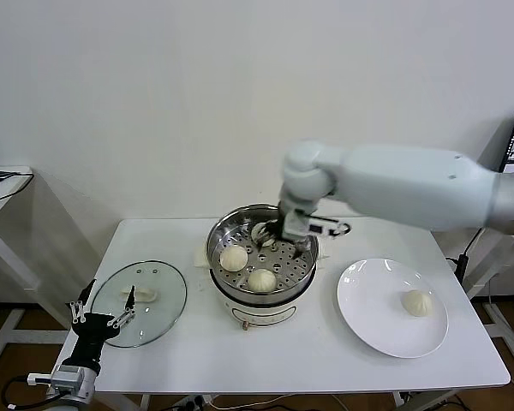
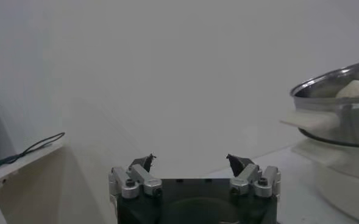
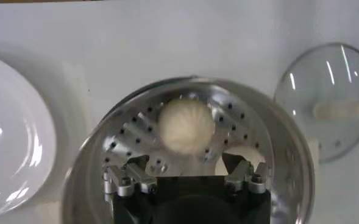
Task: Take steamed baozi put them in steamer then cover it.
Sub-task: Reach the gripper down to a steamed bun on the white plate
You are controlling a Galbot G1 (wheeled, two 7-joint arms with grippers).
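Observation:
The steamer (image 1: 225,234) stands mid-table on its white pot base. Three steamed baozi lie on its perforated floor: one at the left (image 1: 234,257), one at the front (image 1: 261,279), and one at the back (image 1: 259,231) partly hidden by my right gripper (image 1: 272,236). That gripper hovers inside the rim, open, holding nothing. In the right wrist view the gripper (image 3: 188,161) stands open over the steamer (image 3: 277,131), with a baozi (image 3: 186,125) lying free just ahead of its fingertips. Another baozi (image 1: 417,302) rests on the white plate (image 1: 368,308). My left gripper (image 1: 103,310) (image 2: 191,161) waits open at the table's front left.
A round glass lid (image 1: 158,295) (image 3: 328,73) with a white handle lies flat on the table left of the steamer, next to my left gripper. The plate (image 3: 14,152) sits to the steamer's right. A side table with a cable (image 1: 0,181) stands at far left.

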